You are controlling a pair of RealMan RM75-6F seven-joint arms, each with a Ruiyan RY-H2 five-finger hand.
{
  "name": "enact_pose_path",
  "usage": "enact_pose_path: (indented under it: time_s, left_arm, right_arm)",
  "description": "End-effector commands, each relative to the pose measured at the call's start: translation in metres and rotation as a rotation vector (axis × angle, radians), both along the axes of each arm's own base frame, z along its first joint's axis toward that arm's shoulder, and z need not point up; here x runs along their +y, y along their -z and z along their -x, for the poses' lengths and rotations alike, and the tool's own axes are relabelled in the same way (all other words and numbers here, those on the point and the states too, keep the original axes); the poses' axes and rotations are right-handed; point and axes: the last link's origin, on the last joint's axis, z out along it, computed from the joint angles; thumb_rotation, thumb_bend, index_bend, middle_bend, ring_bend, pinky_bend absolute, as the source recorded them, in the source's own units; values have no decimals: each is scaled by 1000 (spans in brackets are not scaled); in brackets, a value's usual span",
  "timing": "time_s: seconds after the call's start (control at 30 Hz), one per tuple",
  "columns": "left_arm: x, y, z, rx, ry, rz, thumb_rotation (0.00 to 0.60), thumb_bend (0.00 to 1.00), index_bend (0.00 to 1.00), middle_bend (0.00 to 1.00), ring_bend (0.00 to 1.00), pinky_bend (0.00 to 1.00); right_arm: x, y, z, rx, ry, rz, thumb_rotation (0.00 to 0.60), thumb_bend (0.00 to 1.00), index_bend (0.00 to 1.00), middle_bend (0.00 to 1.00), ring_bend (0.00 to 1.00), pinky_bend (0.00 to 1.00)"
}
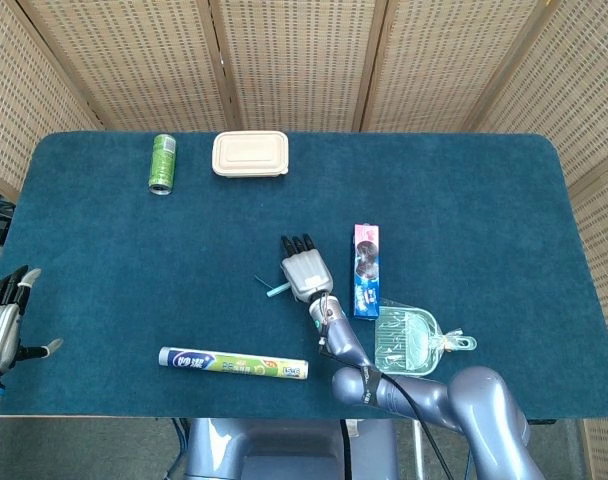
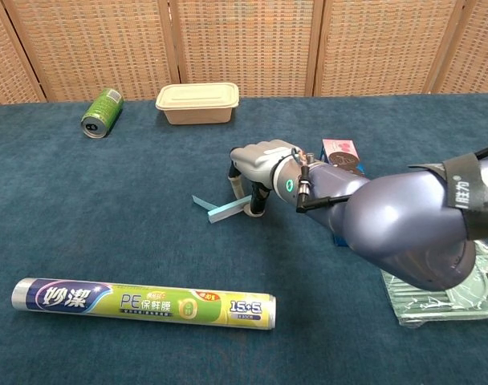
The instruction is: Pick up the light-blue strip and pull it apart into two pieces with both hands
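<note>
Chest view: right hand (image 2: 256,172) bent down over one end of the light-blue strip (image 2: 221,210) at mid-table, fingers curled in on that end, strip tilting up off the cloth toward the hand, far end low near the blue tablecloth (image 2: 107,233). Grip apparently a pinch between thumb and fingertips, though the actual contact point is hidden under the hand. Head view: same hand (image 1: 305,270) palm down, strip (image 1: 272,289) poking out to its left as a thin sliver. Left hand (image 1: 2,325) at the table's near-left edge, fingers spread, holding nothing, well apart from the strip.

Judged step: securing and lifting the strip. Best done by keeping the pinch firm at the very end, raising straight up until the free end hangs clear of the cloth, then presenting that end leftward for the other hand. Worth avoiding a drag across the fabric, likely to twist the strip out of the grip. Cling-film roll (image 2: 144,299) near the front edge, biscuit packet (image 1: 366,270) just beside the right wrist, both best left undisturbed.
</note>
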Motion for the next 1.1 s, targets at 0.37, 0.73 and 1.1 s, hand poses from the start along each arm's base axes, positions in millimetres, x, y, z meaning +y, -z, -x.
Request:
enact_pose_path:
  time_s: [0.37, 0.73, 1.1]
  left_arm:
    - [15, -4, -13, 8, 90, 15, 600, 43, 0, 0, 0, 0]
    - [97, -5, -74, 34, 493, 48, 600, 12, 0, 563, 629, 495]
    - [142, 46, -114, -33, 666, 163, 600, 64, 308, 815, 876, 887]
  right_arm:
    - [16, -48, -14, -182, -60, 33, 600, 517, 590, 63, 0, 0]
    - [35, -90, -33, -220, -127, 111, 600, 543, 590, 68, 0, 0]
    - [50, -92, -57, -188, -140, 121, 600, 564, 590, 67, 0, 0]
